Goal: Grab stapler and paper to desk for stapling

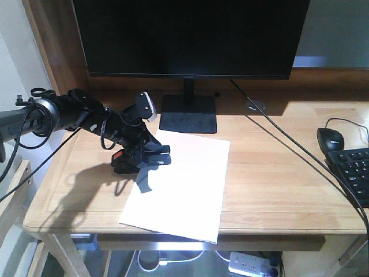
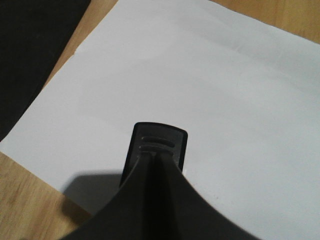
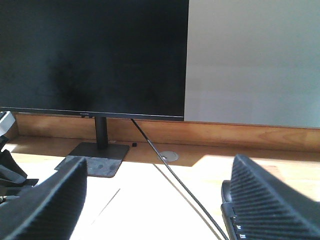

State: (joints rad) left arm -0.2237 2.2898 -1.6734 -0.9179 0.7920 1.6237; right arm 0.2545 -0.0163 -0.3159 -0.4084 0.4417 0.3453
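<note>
Because the paper [image 1: 179,184] already lies flat on the bench [image 1: 277,190], a little askew with its near right corner just past the front rim, the left hand [image 1: 141,158] is brought low over the sheet's left edge with the stapler [image 1: 124,163] in it. Its fingers look clamped on the stapler, whose orange-red patch shows at the hand's left side. In the left wrist view the stapler's black nose [image 2: 159,145] sits over the white sheet, near its edge; I cannot tell whether it touches the paper or hangs just above it. Holding it there puts the mouth where the pages would be pinned, so I judge the carrying mostly done and the setting-down or stapling at hand.

Behind the paper stands a monitor [image 1: 190,34] on a dark foot [image 1: 189,115], the foot nearly touching the sheet's far edge. A cable [image 1: 288,144] runs slantwise across the bench to the right of the paper, and a mouse [image 1: 331,139] and keyboard [image 1: 354,173] lie well apart at the right. None of these blocks the left hand. The right hand [image 3: 155,200] waits with fingers apart, holding nothing.
</note>
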